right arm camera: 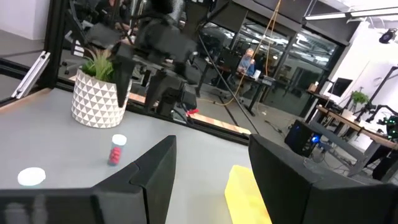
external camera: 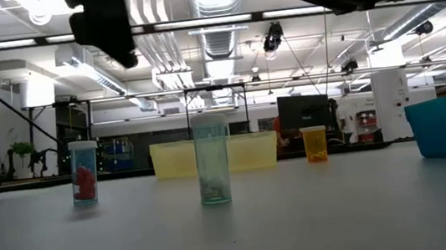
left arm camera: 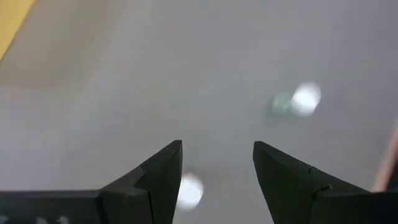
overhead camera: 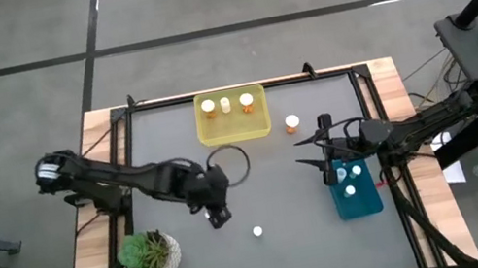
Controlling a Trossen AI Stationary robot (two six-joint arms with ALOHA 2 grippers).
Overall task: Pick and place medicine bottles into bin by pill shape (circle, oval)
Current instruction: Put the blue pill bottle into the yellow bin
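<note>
A small bottle with red pills point(external camera: 84, 172) stands on the grey table, and my left gripper point(overhead camera: 217, 214) hangs open above it. In the left wrist view its white cap point(left arm camera: 189, 190) shows beside one finger, below the open gripper point(left arm camera: 217, 168). A small clear bottle point(external camera: 213, 170) with a white cap point(overhead camera: 258, 232) stands to the right of it. An orange bottle point(overhead camera: 292, 124) stands by the yellow bin point(overhead camera: 263, 130), which holds three bottles. My right gripper point(overhead camera: 319, 151) is open and empty beside the teal bin point(overhead camera: 343, 206), which holds small white-capped bottles.
A potted green plant point(overhead camera: 150, 254) stands at the table's near left. The yellow bin is at the far middle and the teal bin at the right. Bare grey table lies between the arms and toward the near edge. A person shows far off in the room point(right arm camera: 249, 61).
</note>
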